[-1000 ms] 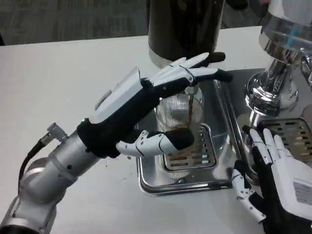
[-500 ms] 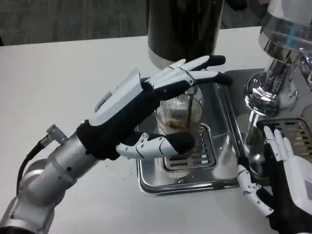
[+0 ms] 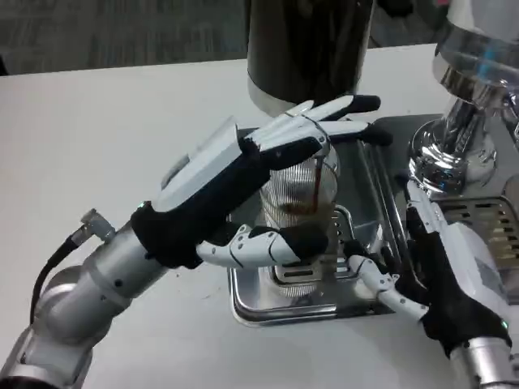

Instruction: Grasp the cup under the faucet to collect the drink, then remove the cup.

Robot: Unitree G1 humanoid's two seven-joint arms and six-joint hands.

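Note:
A ribbed clear glass cup [image 3: 293, 191] stands on the grate of a silver drip tray [image 3: 245, 293], below a dark cylindrical dispenser [image 3: 308, 40]. A thin brown stream [image 3: 316, 180] falls into it, and brown drink lies in its lower part. My left hand [image 3: 235, 174] straddles the cup: its fingers [image 3: 324, 126] stretch straight over and past the far rim, hiding the faucet. The thumb [image 3: 276, 243] lies across the near side, low down. I see no closed grip. My right hand [image 3: 442, 275] lies at the tray's right edge, fingers spread, thumb [image 3: 377, 279] pointing toward the grate.
A chrome machine [image 3: 462, 121] with its own slotted grate [image 3: 486, 215] stands at the right, close behind my right hand. Bare white table [image 3: 105, 121] spreads to the left and in front of the tray.
My right hand has slid left and up from the lower right corner to the tray's right edge. The left hand has hardly shifted. The brown stream keeps running into the cup.

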